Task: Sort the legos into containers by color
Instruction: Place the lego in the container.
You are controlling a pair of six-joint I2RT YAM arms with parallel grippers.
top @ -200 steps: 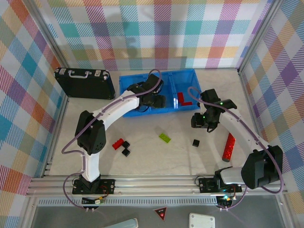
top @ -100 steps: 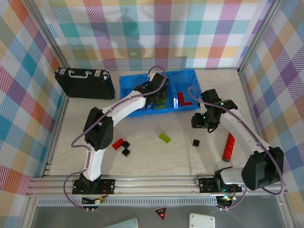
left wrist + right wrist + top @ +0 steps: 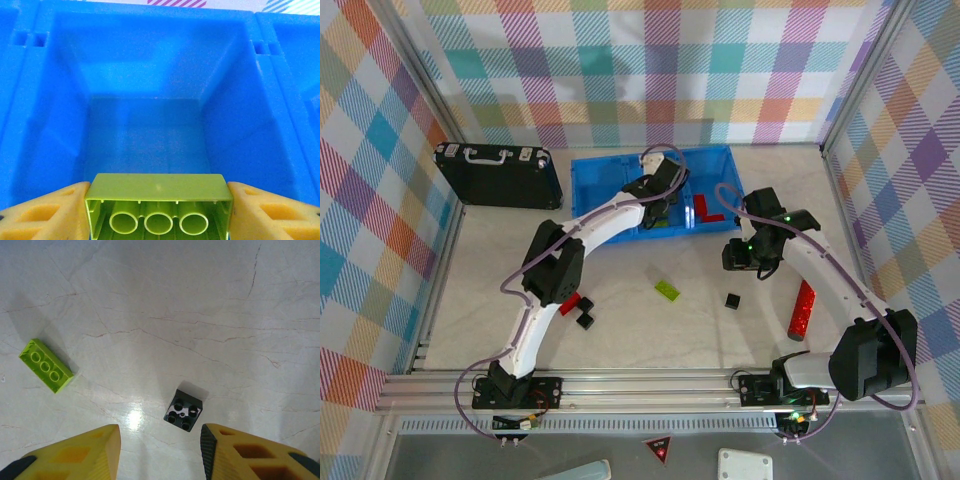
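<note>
Partly sorted: red bricks [image 3: 705, 210] already in blue bin [image 3: 620, 158], right compartment. Pinching lime brick [image 3: 159, 187] in left gripper [image 3: 159, 210] over middle compartment, not yet dropped. Hovering with right gripper [image 3: 160, 450] spread above black cube [image 3: 183, 410]. Still loose on table [image 3: 620, 340]: second lime piece [image 3: 46, 365], long red cylinder [image 3: 802, 310].

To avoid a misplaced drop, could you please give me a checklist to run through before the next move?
1. Left claw grips the lime-green rectangular plastic brick: ok.
2. Brick is over the middle compartment of the bright blue plastic bin: ok.
3. Red plastic bricks lie in another compartment: ok.
4. Right claw open above the small black plastic cube: ok.
5. Drop height: cannot tell.
</note>
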